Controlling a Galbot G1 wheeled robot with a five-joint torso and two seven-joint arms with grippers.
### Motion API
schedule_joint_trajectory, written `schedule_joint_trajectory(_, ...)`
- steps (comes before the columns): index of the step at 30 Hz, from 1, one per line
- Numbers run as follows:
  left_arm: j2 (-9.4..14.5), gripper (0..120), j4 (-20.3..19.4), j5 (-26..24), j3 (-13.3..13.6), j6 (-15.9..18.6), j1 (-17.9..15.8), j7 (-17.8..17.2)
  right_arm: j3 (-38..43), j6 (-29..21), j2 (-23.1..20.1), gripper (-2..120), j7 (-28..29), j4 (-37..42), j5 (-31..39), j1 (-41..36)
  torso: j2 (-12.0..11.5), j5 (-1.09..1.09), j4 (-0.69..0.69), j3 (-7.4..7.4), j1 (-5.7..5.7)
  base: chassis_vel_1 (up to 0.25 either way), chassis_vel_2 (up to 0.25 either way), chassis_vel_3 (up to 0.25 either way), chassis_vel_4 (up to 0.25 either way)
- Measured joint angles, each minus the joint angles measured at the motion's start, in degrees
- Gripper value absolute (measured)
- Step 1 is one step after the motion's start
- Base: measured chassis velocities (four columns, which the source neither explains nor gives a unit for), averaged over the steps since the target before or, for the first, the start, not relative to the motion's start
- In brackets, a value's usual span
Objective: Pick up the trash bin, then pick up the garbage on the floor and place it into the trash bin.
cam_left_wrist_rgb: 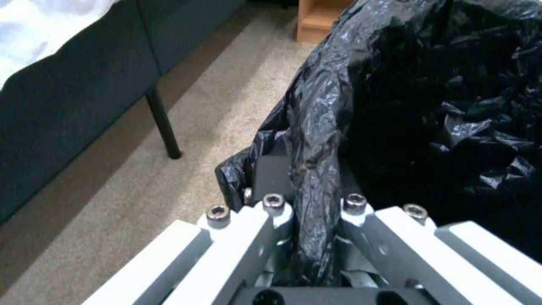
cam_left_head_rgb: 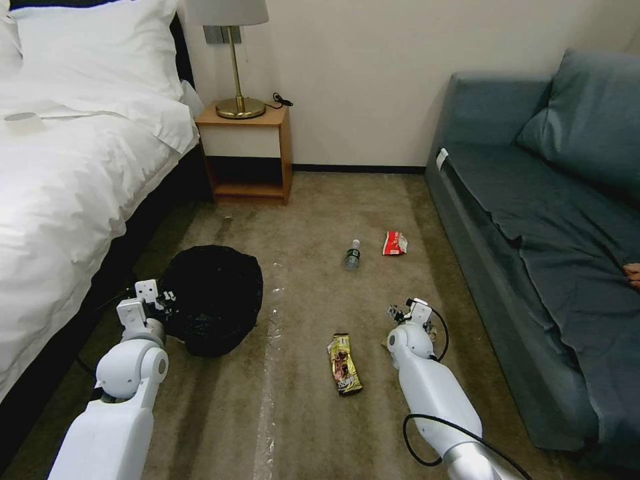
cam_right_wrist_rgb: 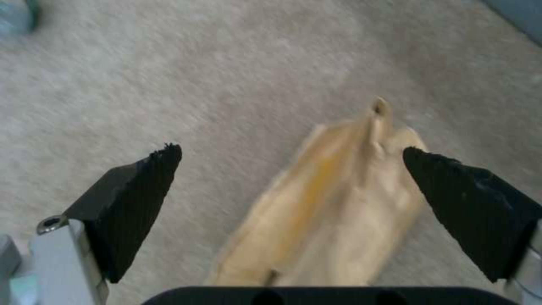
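L gripper jaws clenched on trash bin crinkly blk liner; R gripper jaws released over crumpled brown bag.

white bin beneath black liner

The floor is covered in short-pile olive-brown carpet, bounded by the bed on the left and the sofa on the right. Items lying directly on it:

- Trash bin, black liner over its rim, near the bed.
- Gold-brown snack wrapper, lying flat at centre.
- Small clear bottle, on its side, farther back.
- Red-and-white packet, just beside the bottle.
- Crumpled brown paper bag, right of the wrapper.

A wooden nightstand stands at the far wall.
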Motion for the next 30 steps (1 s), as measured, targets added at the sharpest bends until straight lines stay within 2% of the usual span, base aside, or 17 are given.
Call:
schedule_joint_trajectory(5, -0.48, 3, -0.03, 0.0, -0.19, -0.51, 0.45, 0.13, 1.17, -2.67, 0.25, 100, 1.14, 0.16, 0.31, -0.48, 0.0, 0.0, -0.01, 0.0, 0.0, 0.0, 0.0, 0.0, 0.0)
schedule_joint_trajectory(11, -0.37, 3, -0.76, -0.01, -0.62, -0.67, 1.13, 0.16, 2.88, -2.69, 1.58, 100, -0.06, -2.69, 0.19, 0.88, 0.0, 0.0, -0.01, 0.0, 0.0, 0.0, 0.0, 0.0, 0.0)
schedule_joint_trajectory(17, -0.26, 3, -1.48, -0.05, -1.12, -0.77, 1.98, 0.17, 4.78, -1.76, 3.12, 100, -1.63, -6.99, -0.97, 2.92, 0.0, 0.0, -0.01, 0.0, 0.0, 0.0, 0.0, 0.0, 0.0)
schedule_joint_trajectory(20, -0.27, 3, -1.92, -0.18, -1.42, -0.84, 2.42, 0.17, 7.28, 0.5, 4.5, 100, -3.19, -13.26, -3.8, 5.32, 0.0, 0.01, 0.0, 0.0, 0.0, 0.0, 0.0, 0.0, 0.0)
schedule_joint_trajectory(27, -0.38, 3, -1.7, -0.2, -1.55, -0.93, 2.16, 0.15, 9.43, 2.68, 4.3, 100, -4.64, -17.36, -6.08, 6.38, 0.0, 0.01, 0.0, 0.01, 0.0, 0.0, 0.0, 0.0, 0.0)
schedule_joint_trajectory(30, -0.62, 3, -1.39, -0.18, -1.3, -1.05, 1.89, 0.08, 10.21, 3.87, 3.8, 95, -5.53, -18.72, -6.52, 6.56, 0.0, 0.01, 0.0, 0.0, 0.0, 0.0, 0.0, 0.0, 0.0)
